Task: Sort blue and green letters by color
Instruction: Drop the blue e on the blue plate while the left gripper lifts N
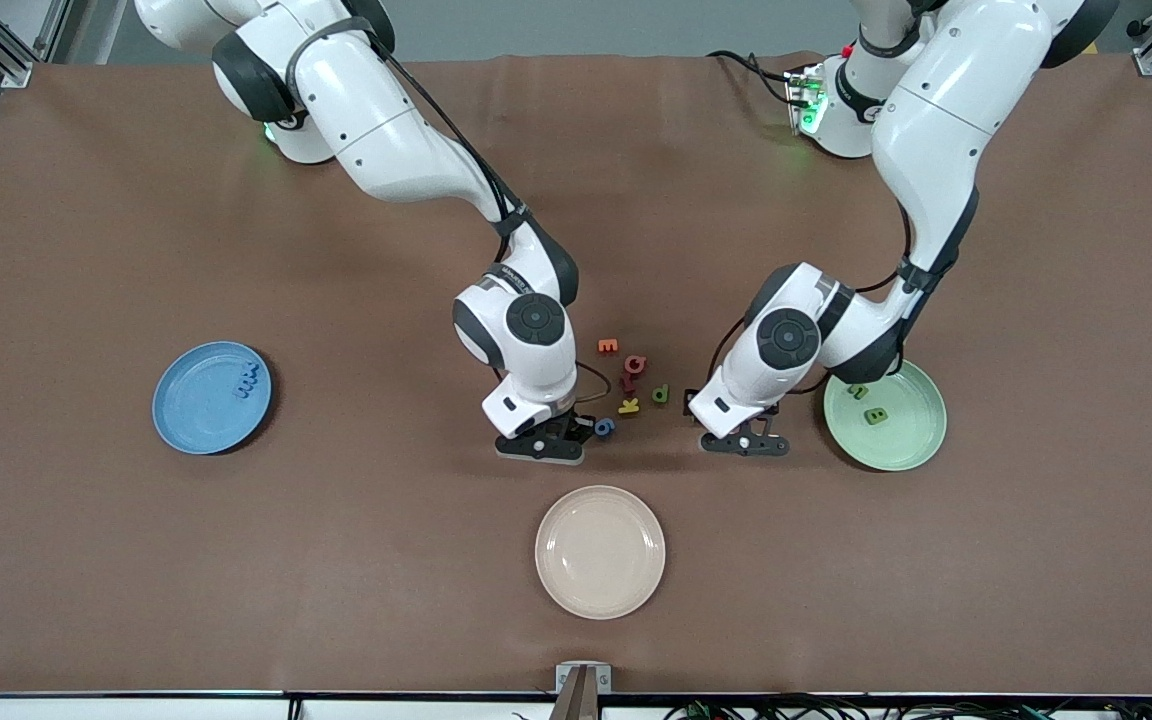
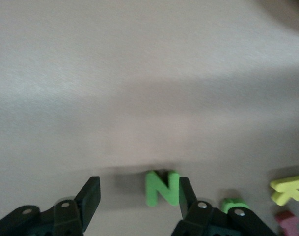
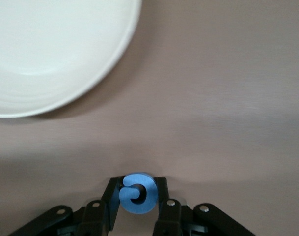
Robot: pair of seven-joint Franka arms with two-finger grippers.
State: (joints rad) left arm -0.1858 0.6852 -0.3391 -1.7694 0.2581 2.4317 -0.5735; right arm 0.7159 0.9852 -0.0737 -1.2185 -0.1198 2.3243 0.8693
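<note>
Nearest the front camera, a cream plate (image 1: 600, 551) is sitting bare on the brown table (image 1: 136, 560). Just above it in that view, both grippers are working low at the table. The right gripper (image 1: 540, 447) is pinching the blue G (image 3: 137, 193) between its fingers, the letter lying at the table surface at the near edge of the letter pile. The left gripper (image 1: 746, 441) is standing with its fingers apart, a green N (image 2: 162, 187) lying on the table between them, touching one finger, not gripped.

A little farther off, the loose pile is holding a yellow K (image 1: 628, 406), a blue letter, a green letter (image 1: 660, 394), red letters (image 1: 630, 380) and an orange E (image 1: 608, 346). Level with it, the blue plate (image 1: 211, 397) toward the right arm's end is carrying several blue letters (image 1: 248, 382), and the green plate (image 1: 886, 416) toward the left arm's end is showing a green B (image 1: 875, 416) and another green piece.

Sorting looks mostly done: two blue and two green letters seem left.

Only the wrist views are showing the grip on the G and the N; the front view alone is showing the plates' contents.
</note>
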